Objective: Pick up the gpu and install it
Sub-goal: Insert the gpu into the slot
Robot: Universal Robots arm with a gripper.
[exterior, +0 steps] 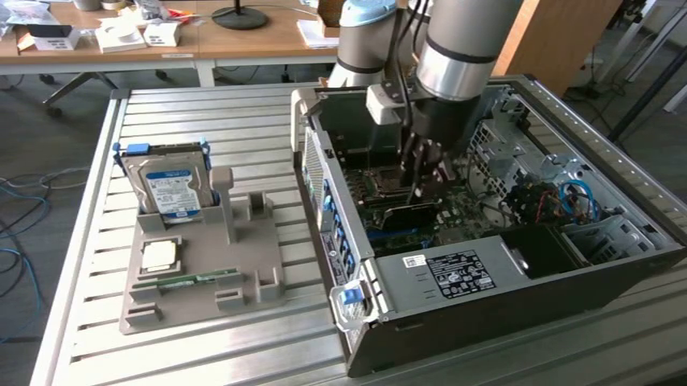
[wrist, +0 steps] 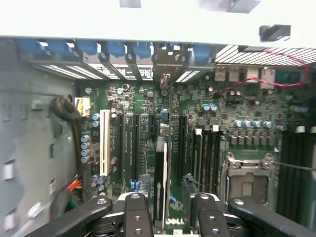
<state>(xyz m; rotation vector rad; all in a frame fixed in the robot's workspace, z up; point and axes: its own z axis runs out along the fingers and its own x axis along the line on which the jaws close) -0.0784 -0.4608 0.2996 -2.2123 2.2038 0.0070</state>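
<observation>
The gpu (exterior: 413, 214) is a thin dark card standing on edge inside the open computer case (exterior: 355, 322), down at the motherboard (exterior: 376, 185). In the wrist view the gpu (wrist: 160, 182) shows edge-on, lined up with one of the long black expansion slots (wrist: 134, 143). My gripper (exterior: 421, 186) reaches straight down into the case right above the card. Its fingers (wrist: 136, 217) stand apart on either side of the card, with a gap visible on one side, so the gripper (wrist: 170, 210) is open around the card. Whether the card is fully seated in the slot is hidden.
Beside the case, a grey holder (exterior: 161, 310) carries a silver hard drive (exterior: 166, 189), a square chip (exterior: 159, 256) and a green memory stick (exterior: 199, 279). A power supply (exterior: 462, 273), blue cables (exterior: 574, 197) and the processor socket (wrist: 247, 180) crowd the case interior.
</observation>
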